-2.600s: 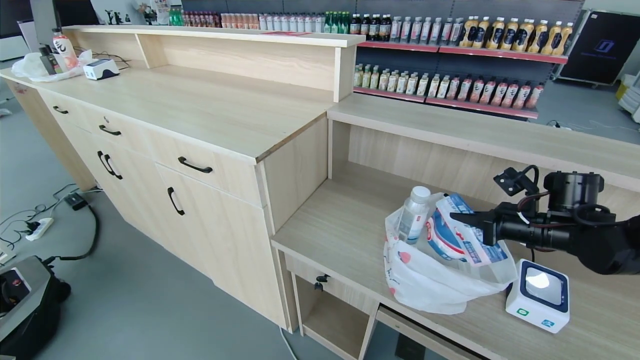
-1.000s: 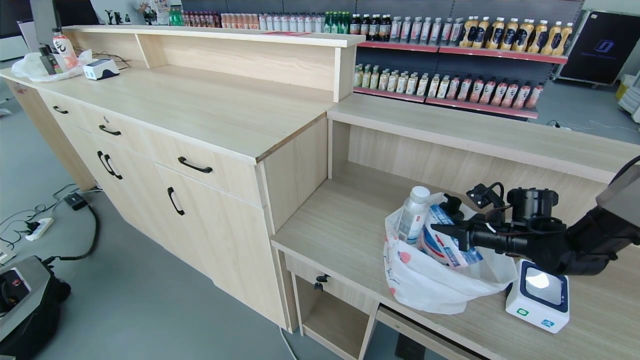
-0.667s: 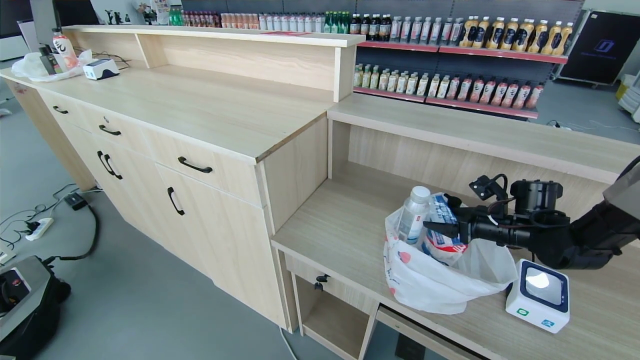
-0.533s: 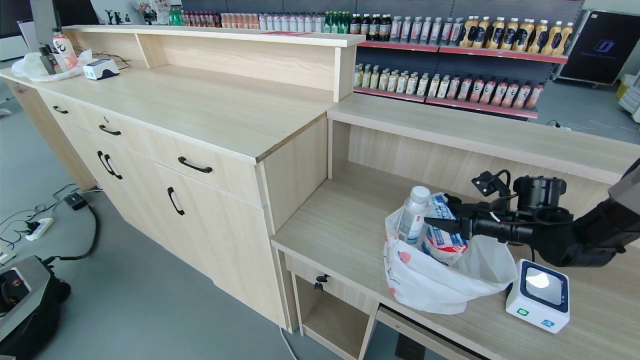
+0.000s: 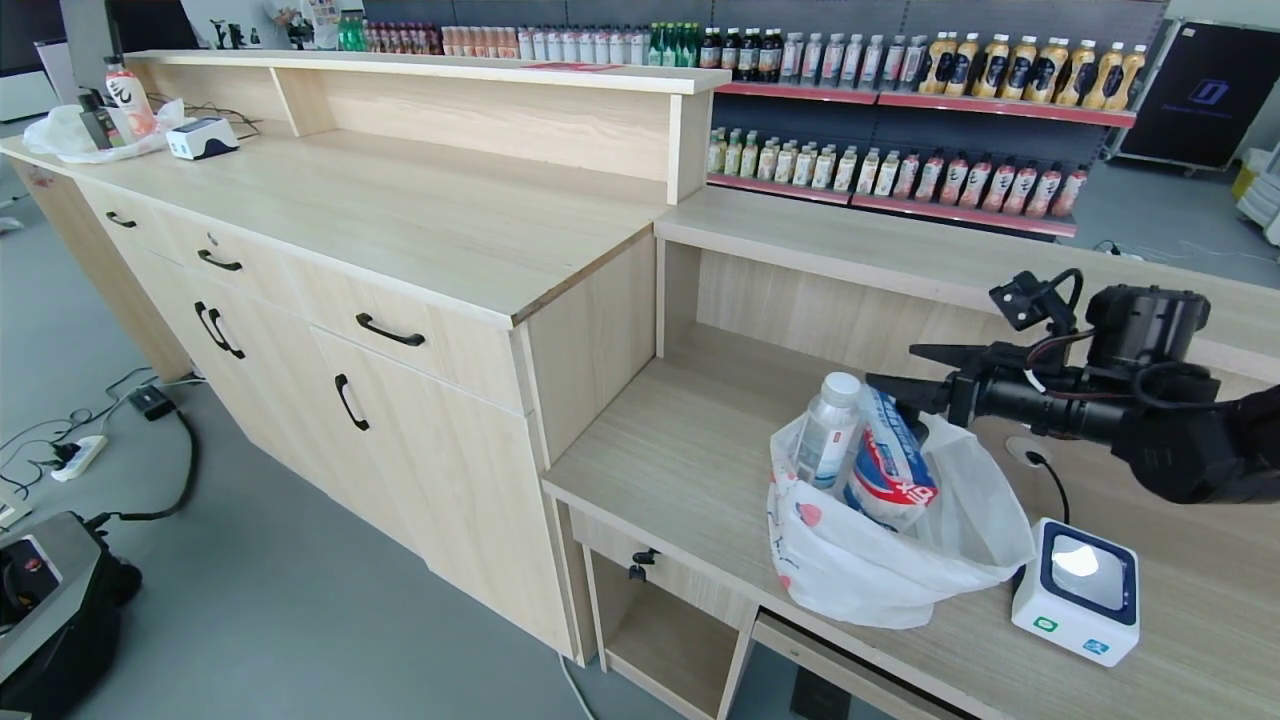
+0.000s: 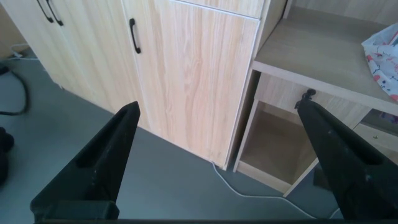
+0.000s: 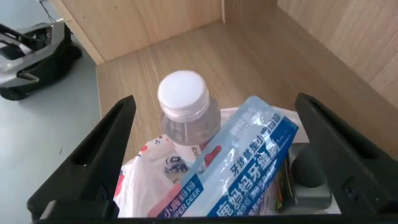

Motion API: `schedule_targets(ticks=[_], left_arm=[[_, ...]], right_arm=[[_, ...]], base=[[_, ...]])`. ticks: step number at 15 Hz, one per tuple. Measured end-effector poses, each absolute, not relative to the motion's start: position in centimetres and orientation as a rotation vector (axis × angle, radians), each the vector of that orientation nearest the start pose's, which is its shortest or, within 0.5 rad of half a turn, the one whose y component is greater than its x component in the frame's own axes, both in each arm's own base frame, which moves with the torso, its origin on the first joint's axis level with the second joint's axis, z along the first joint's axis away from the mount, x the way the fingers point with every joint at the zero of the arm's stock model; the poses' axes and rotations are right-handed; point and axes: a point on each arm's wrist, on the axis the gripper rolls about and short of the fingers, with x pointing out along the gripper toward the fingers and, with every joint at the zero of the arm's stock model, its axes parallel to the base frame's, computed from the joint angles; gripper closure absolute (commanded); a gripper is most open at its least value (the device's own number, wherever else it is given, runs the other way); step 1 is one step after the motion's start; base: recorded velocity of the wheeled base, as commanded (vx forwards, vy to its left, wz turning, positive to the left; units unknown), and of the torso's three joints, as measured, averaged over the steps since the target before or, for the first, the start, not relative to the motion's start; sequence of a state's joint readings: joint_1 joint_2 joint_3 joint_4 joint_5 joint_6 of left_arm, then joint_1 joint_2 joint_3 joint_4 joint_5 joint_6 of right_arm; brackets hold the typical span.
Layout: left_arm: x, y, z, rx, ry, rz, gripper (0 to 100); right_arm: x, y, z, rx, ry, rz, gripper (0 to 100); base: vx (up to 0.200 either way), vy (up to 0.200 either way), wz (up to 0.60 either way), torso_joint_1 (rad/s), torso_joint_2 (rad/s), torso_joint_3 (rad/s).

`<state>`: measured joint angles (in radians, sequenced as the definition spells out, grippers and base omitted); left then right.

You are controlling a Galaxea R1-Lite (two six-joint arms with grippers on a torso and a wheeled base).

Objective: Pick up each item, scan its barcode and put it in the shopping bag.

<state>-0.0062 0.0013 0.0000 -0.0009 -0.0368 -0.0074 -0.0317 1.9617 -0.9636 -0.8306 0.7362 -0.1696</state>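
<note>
Your left gripper (image 6: 217,168) hangs empty, jaws wide apart, beside the wooden cabinet (image 6: 199,68). Right of centre in the head view, the shopping bag (image 5: 860,580) holds a clear bottle (image 5: 828,425) and a blue packet (image 5: 897,465). Just above them, your right gripper (image 5: 903,368) is spread and empty. Bagging this packet looks finished. Next, probably lift clear and fetch another item for the scanner (image 5: 1078,592), lower right.

The right end effector (image 5: 893,367) hangs, jaws apart, just above the white shopping bag (image 5: 870,575) on the tabletop (image 5: 680,450). A clear bottle (image 5: 828,428) and a blue-and-white pack (image 5: 897,462) stand in it; a scanner (image 5: 1078,592) sits just beside.
</note>
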Motion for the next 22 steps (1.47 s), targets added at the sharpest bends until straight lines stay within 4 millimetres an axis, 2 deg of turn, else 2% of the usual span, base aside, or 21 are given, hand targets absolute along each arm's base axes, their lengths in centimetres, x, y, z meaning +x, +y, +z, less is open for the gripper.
schedule_targets(ticks=[4,6,9,11,14,17,20,22], left_arm=[[-2.3,-0.1,7.6,-0.007,0.001,-0.043,0],[-2.3,-0.1,7.6,-0.007,0.001,-0.043,0],[-2.3,-0.1,7.6,-0.007,0.001,-0.043,0],[-2.3,-0.1,7.6,-0.007,0.001,-0.043,0],[-2.3,-0.1,7.6,-0.007,0.001,-0.043,0],[-2.3,-0.1,7.6,-0.007,0.001,-0.043,0],[-2.3,-0.1,7.6,-0.007,0.000,-0.043,0],[-2.3,-0.1,7.6,-0.007,0.001,-0.043,0]], right_arm=[[33.0,0.5,20.5,-0.183,-0.039,0.703,0],[31.3,0.2,22.0,-0.306,-0.103,0.625,0],[29.7,-0.1,23.4,-0.407,-0.098,0.480,0],[28.8,-0.1,24.8,-0.398,-0.035,0.312,0],[26.4,0.1,27.2,-0.276,0.054,0.162,0],[24.4,-0.3,27.5,-0.211,0.073,0.072,0],[22.0,-0.8,25.7,-0.173,0.122,0.017,0],[19.8,-0.9,23.8,-0.149,0.162,0.008,0]], base=[[0.000,0.000,0.00,0.000,0.00,0.000],[0.000,0.000,-0.60,-0.002,0.00,0.002],[0.000,0.000,-0.60,0.004,0.00,-0.001],[0.000,0.000,-0.60,0.007,0.00,-0.002],[0.000,0.000,-0.60,0.004,0.00,-0.001],[0.000,0.000,-0.40,0.005,0.00,0.002],[0.000,0.000,0.00,0.000,0.00,0.000],[0.000,0.000,0.00,0.000,0.00,0.000]])
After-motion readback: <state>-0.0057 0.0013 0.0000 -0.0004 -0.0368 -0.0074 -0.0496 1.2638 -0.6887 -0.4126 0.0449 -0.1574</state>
